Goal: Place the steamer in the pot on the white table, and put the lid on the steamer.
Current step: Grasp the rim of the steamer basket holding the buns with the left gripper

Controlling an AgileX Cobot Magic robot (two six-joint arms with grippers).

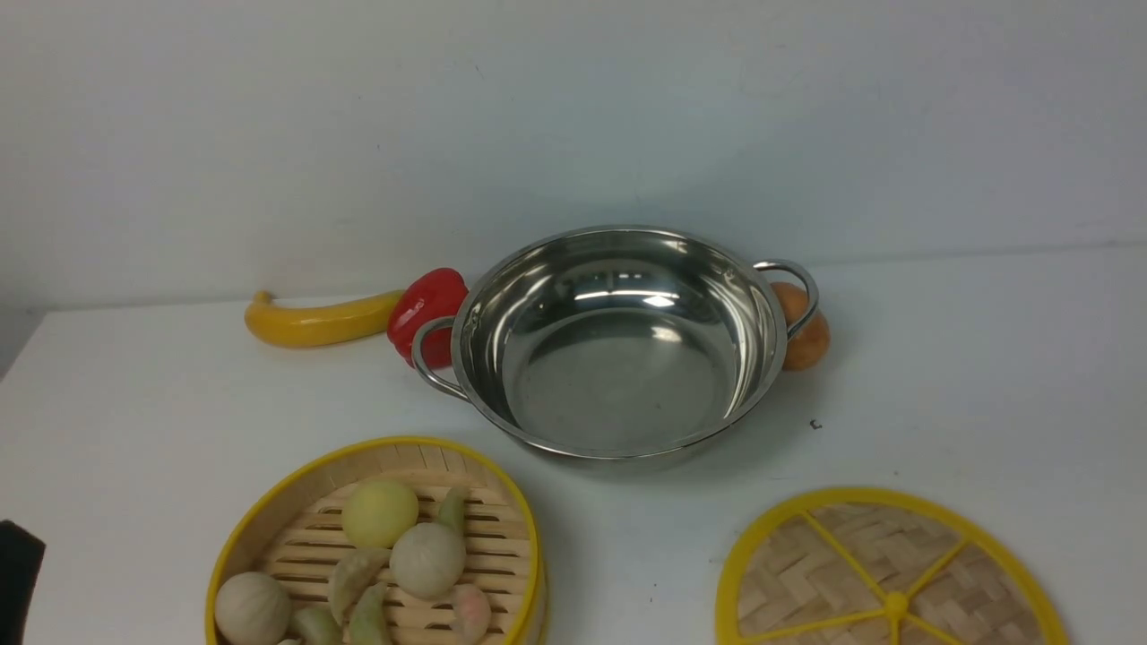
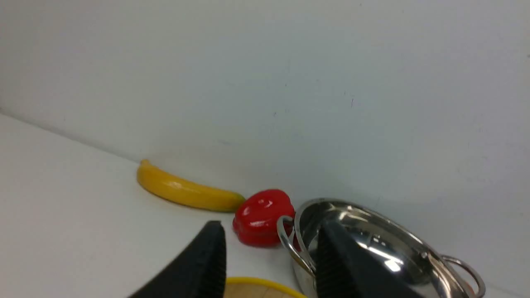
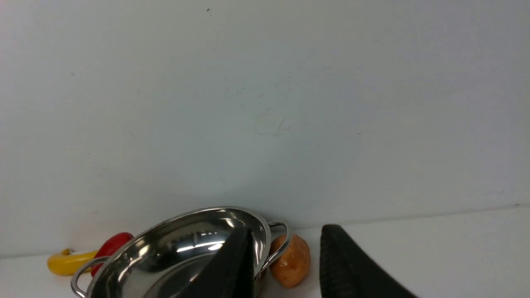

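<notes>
Two handles, front view: loops on opposite sides of the pot (image 1: pixel 627 394), left and right, each reaching past its rim.
Pot, front view: upright on the white table (image 1: pixel 618 555), near the wall (image 1: pixel 573 116); its interior is bare metal.
Steamer, front view: on the table, nearer the camera than the pot and to its left; the yellow rim of the steamer (image 1: pixel 530 537) is cut by the lower picture edge. Toy buns and dumplings lie on its slats.
Lid, front view: flat on the table at the right, its near part cut off by the picture edge; the lid (image 1: pixel 860 546) is apart from both pot and steamer.
Open room, front view: bare tabletop separates steamer from lid, and more extends to the right of the pot.
Far edge, front view: a banana (image 1: pixel 318 322) and a red pepper (image 1: pixel 428 309) lie left of the pot, the pepper just beside its left handle; an orange-brown toy (image 1: pixel 804 331) sits behind the right handle.
Dark part, front view: at the lower left picture edge, too little shown to identify.
Left gripper, left wrist view: the left gripper (image 2: pixel 271 244) stands open, fingers parted, with nothing between them; pot and pepper show beyond.
Yellow rim, left wrist view: only a short arc, partly hidden by the fingers.
Right gripper, right wrist view: the right gripper (image 3: pixel 285 248) is open and holds nothing; the orange-brown toy and a pot handle appear past the gap.
</notes>
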